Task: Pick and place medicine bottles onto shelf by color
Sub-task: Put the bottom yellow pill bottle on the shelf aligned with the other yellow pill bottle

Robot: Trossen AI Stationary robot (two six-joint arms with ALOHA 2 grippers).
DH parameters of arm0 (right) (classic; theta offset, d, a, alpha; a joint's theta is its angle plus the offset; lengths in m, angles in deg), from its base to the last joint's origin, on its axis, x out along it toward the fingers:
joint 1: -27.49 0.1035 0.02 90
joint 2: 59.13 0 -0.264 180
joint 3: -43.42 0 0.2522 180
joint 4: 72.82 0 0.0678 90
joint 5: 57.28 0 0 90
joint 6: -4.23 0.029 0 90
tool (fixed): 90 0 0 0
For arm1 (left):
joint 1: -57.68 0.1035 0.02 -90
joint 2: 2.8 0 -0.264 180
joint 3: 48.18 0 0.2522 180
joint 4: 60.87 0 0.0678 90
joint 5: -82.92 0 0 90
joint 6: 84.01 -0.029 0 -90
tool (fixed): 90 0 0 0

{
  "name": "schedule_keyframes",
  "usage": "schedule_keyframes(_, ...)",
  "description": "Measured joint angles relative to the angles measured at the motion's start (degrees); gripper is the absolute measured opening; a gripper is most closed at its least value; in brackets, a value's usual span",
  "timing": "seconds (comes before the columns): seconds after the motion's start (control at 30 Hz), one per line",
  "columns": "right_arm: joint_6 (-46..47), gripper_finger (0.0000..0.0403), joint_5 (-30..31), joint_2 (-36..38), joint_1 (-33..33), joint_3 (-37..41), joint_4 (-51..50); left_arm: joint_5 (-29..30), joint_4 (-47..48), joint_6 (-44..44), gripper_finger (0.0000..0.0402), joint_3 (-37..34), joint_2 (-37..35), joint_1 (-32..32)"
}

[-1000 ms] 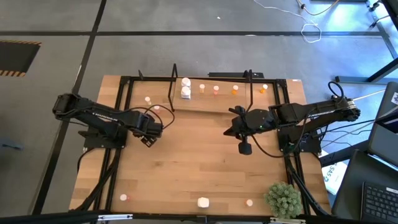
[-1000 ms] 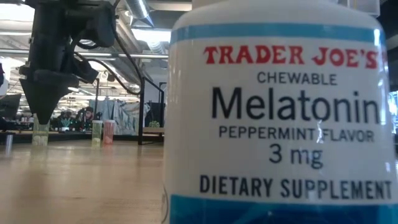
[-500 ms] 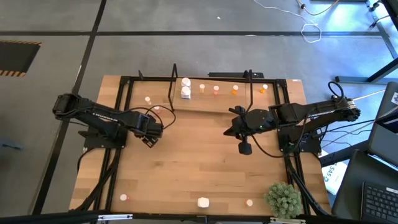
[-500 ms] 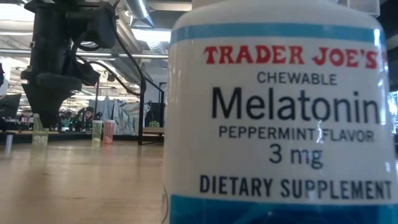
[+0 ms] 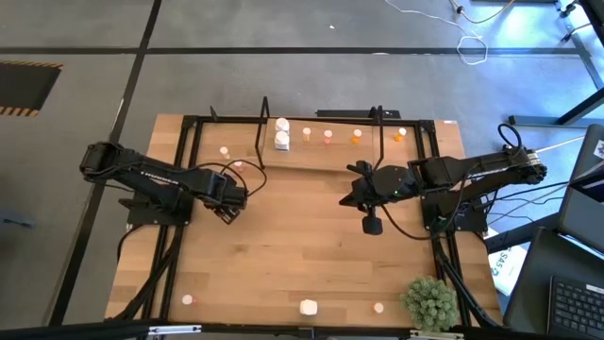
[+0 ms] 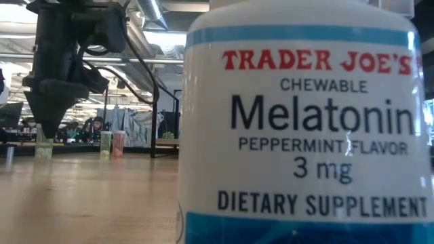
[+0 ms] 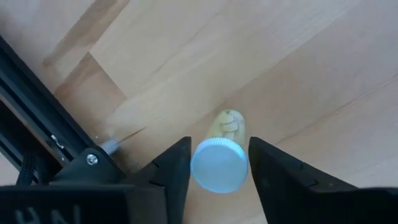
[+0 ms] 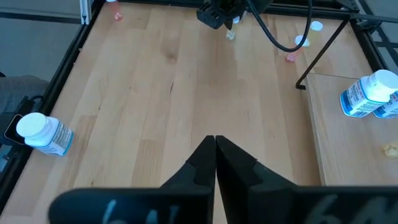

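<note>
A small clear bottle with a pale cap (image 7: pixel 219 165) stands upright on the wooden table (image 5: pixel 302 246), at the left. My left gripper (image 5: pixel 226 212) points down over it with a finger on each side of the cap. In the low view the bottle (image 6: pixel 43 148) shows just below that gripper (image 6: pixel 45 129). My right gripper (image 5: pixel 373 225) hangs shut above the table's middle right, holding nothing; its shut fingers (image 8: pixel 215 155) show in its wrist view. The shelf (image 5: pixel 321 151) at the far edge holds two white bottles (image 5: pixel 282 134) and several small orange ones (image 5: pixel 327 135). My left gripper has the small bottle's cap (image 7: pixel 211 180) between its two fingers (image 7: pixel 168 174), which lie against two opposite sides of it. The fingers come from above, pointing down. The bottle stands upright with its base on the table.
A pink bottle and a pale yellow one stand left of the shelf's black end frame (image 5: pixel 262 127). Along the near edge are a pink bottle (image 5: pixel 188 299), a white one (image 5: pixel 309 307), a cream one (image 5: pixel 378 307) and a green plant (image 5: pixel 429 302). A big white bottle (image 6: pixel 305 122) fills the low view.
My left gripper has stayed over the small bottle and its fingers have drawn in around the cap. The bottle still stands where it was.
</note>
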Motion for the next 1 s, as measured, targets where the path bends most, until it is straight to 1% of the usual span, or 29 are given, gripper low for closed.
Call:
schedule_keyframes(0.27,0.0,0.0015,0.0,0.0,0.0,0.0,0.0,-0.3,0.0,-0.3,0.0113,0.0,0.0,0.0)
schedule_keyframes(0.37,0.0,0.0015,0.0,0.0,0.0,0.0,0.0,-0.7,0.0,-0.3,0.0109,0.0,0.0,-0.2)
schedule_keyframes(0.53,-0.1,0.0015,0.0,0.0,0.0,0.0,0.0,-3.9,0.1,-0.6,0.0109,1.6,0.0,-0.2)
schedule_keyframes(0.73,0.1,0.0015,0.0,0.0,0.0,0.0,0.0,-5.8,0.1,-5.1,0.011,7.9,0.0,-0.2)
schedule_keyframes(1.0,0.1,0.0015,0.0,0.0,-0.1,0.0,-0.1,-5.9,0.4,-12.2,0.011,20.9,0.0,-0.1)
